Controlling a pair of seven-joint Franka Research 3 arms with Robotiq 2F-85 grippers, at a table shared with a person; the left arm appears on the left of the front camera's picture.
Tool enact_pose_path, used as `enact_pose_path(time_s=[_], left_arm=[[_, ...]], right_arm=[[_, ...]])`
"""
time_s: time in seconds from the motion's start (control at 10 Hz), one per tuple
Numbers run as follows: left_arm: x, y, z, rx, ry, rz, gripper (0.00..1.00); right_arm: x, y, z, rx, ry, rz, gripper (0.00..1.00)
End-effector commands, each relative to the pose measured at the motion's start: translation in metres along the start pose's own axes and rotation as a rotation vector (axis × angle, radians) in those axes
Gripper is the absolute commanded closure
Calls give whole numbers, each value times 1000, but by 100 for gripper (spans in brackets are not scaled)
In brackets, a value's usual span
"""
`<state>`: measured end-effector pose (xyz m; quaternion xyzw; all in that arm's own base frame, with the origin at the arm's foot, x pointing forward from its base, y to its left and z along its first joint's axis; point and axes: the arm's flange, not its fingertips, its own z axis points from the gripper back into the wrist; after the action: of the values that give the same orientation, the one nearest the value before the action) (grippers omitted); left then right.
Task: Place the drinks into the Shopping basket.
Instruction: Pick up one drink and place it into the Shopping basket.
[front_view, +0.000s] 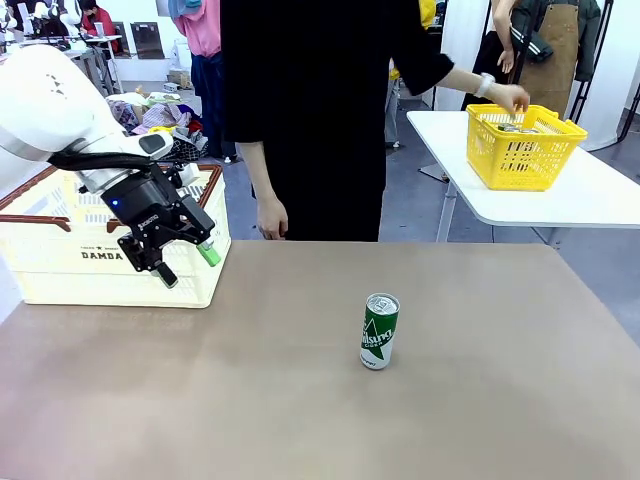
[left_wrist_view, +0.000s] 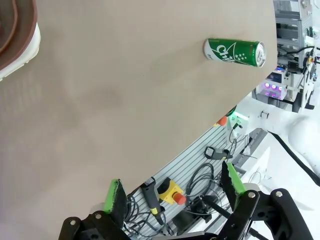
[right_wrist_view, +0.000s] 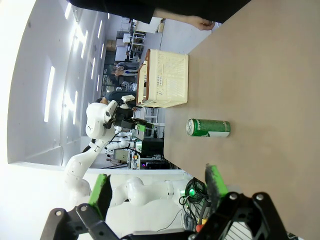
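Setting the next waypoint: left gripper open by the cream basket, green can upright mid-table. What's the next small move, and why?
Probably swing the left gripper away from the Shopping basket toward the green can, jaws kept open. It is empty, the can stands on the table, outside the basket, and the person's hand is at the yellow basket.

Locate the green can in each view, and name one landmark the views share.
Front view: green can stands upright on the table, right of centre.
Left wrist view: green can appears sideways, top right.
Right wrist view: green can appears sideways, just right of centre.
Shared landmark: Shopping basket, far left, top-left corner, above the can.
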<state>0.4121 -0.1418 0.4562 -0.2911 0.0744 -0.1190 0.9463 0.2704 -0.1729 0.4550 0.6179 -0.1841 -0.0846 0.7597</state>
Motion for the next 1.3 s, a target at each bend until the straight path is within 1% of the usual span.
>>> enact_pose_path(time_s=[0.0, 0.1, 0.2, 0.3, 0.4, 0.6, 0.7, 0.8, 0.9, 1.0, 1.1, 1.2], left_arm=[[1, 1, 0, 12, -3, 6, 0], [0, 0, 0, 0, 0, 0, 0], [19, -25, -17, 48, 36, 91, 0], [52, -58, -36, 104, 102, 112, 0], [77, -84, -53, 157, 138, 143, 0], [116, -138, -89, 290, 179, 158, 0], [133, -166, -108, 368, 169, 158, 0], [145, -183, -120, 397, 174, 132, 0], [152, -195, -123, 409, 154, 114, 0], [156, -202, -121, 414, 161, 84, 0], [151, -204, -104, 418, 137, 88, 0], [127, -201, -64, 390, 136, 74, 0]], right_arm=[[2, 3, 0, 18, -9, 12, 0], [2, 3, 0, 18, -9, 12, 0], [2, 3, 0, 18, -9, 12, 0], [2, 3, 0, 18, -9, 12, 0], [2, 3, 0, 18, -9, 12, 0], [2, 3, 0, 18, -9, 12, 0], [2, 3, 0, 18, -9, 12, 0], [2, 3, 0, 18, -9, 12, 0], [2, 3, 0, 18, -9, 12, 0], [2, 3, 0, 18, -9, 12, 0], [2, 3, 0, 18, -9, 12, 0], [2, 3, 0, 18, -9, 12, 0]])
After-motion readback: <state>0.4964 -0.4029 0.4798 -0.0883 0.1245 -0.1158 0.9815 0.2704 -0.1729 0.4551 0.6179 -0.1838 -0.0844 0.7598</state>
